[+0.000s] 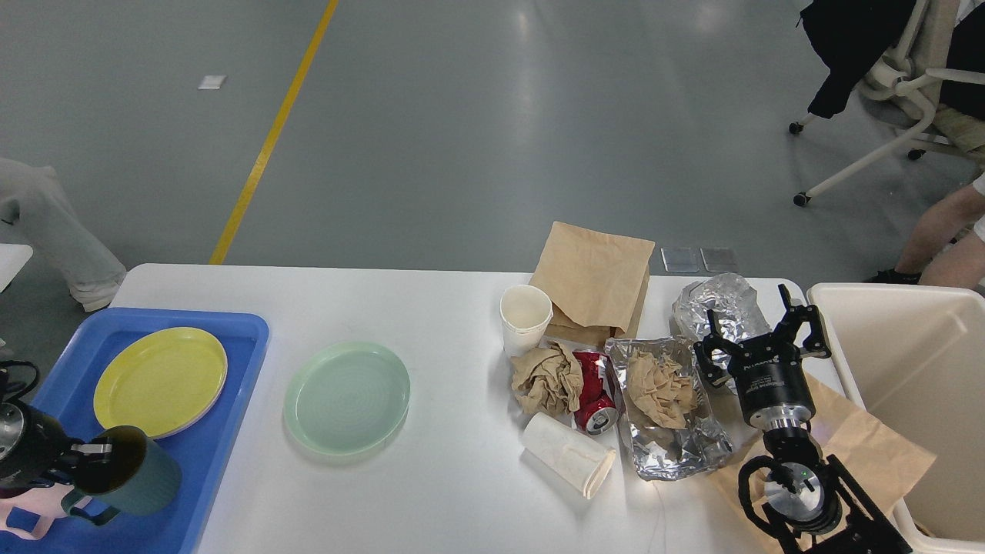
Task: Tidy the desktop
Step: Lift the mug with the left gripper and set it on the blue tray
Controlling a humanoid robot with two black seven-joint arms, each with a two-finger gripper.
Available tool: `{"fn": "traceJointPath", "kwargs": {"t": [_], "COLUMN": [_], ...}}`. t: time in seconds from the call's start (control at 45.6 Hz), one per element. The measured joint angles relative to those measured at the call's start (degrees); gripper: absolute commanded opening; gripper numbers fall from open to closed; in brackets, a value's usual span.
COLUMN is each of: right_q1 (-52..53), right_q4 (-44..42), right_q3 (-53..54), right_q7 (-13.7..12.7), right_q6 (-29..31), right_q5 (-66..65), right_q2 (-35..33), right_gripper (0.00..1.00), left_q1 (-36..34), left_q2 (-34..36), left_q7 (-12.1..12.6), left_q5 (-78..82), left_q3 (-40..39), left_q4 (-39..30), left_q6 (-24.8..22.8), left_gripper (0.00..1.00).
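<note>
The white desktop (pixel 446 308) spans the view. My left gripper (pixel 98 462) is at the lower left over the blue tray (pixel 231 369), shut on the rim of a dark green mug (pixel 135 478) that is tilted. A pink mug (pixel 27 517) is mostly hidden behind my left arm. A yellow plate (pixel 160 381) lies in the tray. A pale green plate (pixel 346 398) lies on the desktop beside the tray. My right gripper (pixel 762 331) is open and empty, above crumpled foil (pixel 719 304) at the right.
Litter lies right of centre: an upright paper cup (pixel 525 317), a tipped paper cup (pixel 569 454), a crumpled napkin (pixel 546 377), a red can (pixel 594 388), a foil tray (pixel 666 412) with a napkin, two brown bags (pixel 592 281). A cream bin (pixel 916 385) stands at the far right.
</note>
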Motion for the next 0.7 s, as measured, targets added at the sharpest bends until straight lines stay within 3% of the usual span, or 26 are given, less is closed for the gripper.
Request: {"fn": "traceJointPath", "kwargs": {"t": [0.197,0.373,0.483,0.658,0.702], "right_q1": [0.0,0.0,0.0,0.0,0.0], "right_q4": [0.0,0.0,0.0,0.0,0.0], "right_q3": [0.0,0.0,0.0,0.0,0.0], "right_q7": [0.0,0.0,0.0,0.0,0.0], "right_q6": [0.0,0.0,0.0,0.0,0.0], "right_q5": [0.0,0.0,0.0,0.0,0.0], "right_q2": [0.0,0.0,0.0,0.0,0.0], "right_gripper": [1.0,1.0,1.0,1.0,1.0], "left_q1": [1.6,2.3,2.7,3.1,3.1], "left_q2": [-0.1,-0.2,-0.2,-0.2,-0.2], "left_q7": [-0.3,-0.2,-0.1,0.0,0.1], "left_q5": [-0.1,-0.7,-1.2,-6.0,-7.7], "left_q3": [-0.5,-0.6,-0.6,-0.5,-0.4], "left_q4": [0.1,-0.5,-0.9,-1.0,-1.1], "left_q6": [1.3,1.5,1.9,2.6,3.1], "left_gripper": [0.03,0.11,0.3,0.83,0.9]}}
